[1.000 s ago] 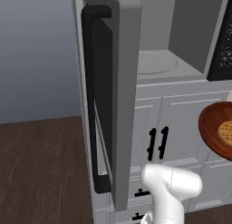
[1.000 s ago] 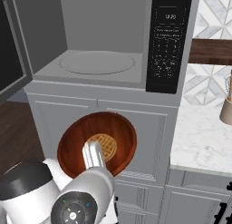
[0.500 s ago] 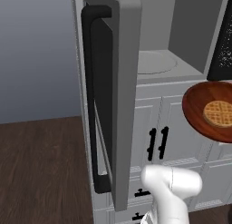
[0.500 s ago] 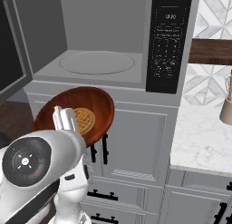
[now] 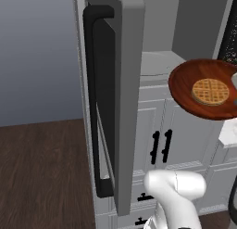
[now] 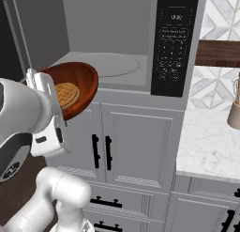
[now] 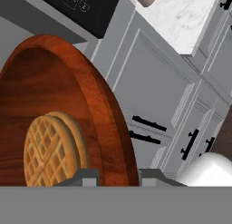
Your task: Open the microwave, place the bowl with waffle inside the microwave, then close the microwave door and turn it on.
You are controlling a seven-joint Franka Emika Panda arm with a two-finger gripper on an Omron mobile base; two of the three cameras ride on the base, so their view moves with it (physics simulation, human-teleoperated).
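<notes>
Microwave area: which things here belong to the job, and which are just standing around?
Part of the job:
- microwave, cavity open
- microwave door, swung open
- bowl with waffle, gripped at its rim by the fingers, raised before the cavity

Just standing around:
- grey cabinet doors
- marble counter
- tan container on it

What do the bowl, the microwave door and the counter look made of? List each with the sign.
Bowl: likely polished wood, reddish-brown with faint grain streaks and a soft sheen.
Microwave door: matte grey frame, metal or plastic, with a glossy black bar handle.
Counter: marble-look stone, white with grey veining.
</notes>
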